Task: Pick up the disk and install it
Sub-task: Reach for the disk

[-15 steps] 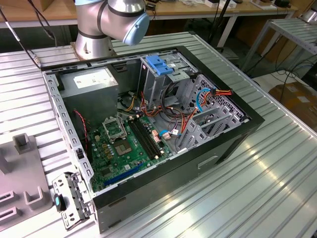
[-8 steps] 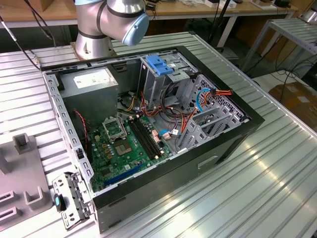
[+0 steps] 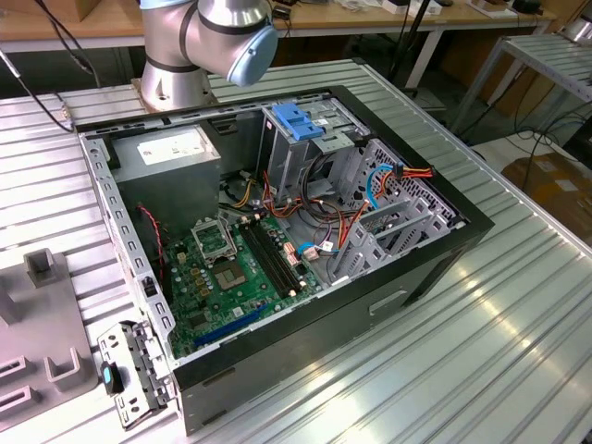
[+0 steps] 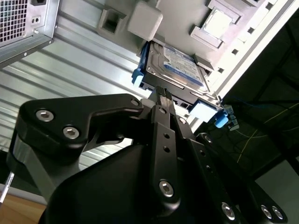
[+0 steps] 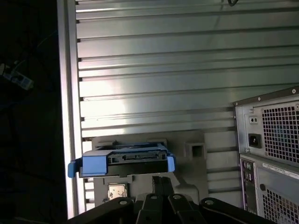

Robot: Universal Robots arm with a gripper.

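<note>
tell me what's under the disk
A grey fixture plate lies under the disk, itself on the ribbed metal table. The part right below the disk is covered, so its seating cannot be seen.

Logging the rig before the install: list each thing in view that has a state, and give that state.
computer case: on its side, side panel off, open.
disk: upright in the grey holder, label facing sideways, blue rails on, outside the computer case.
gripper: jaws shut, empty, close to the disk's edge.
blue bracket: seated atop the metal cage.
</note>
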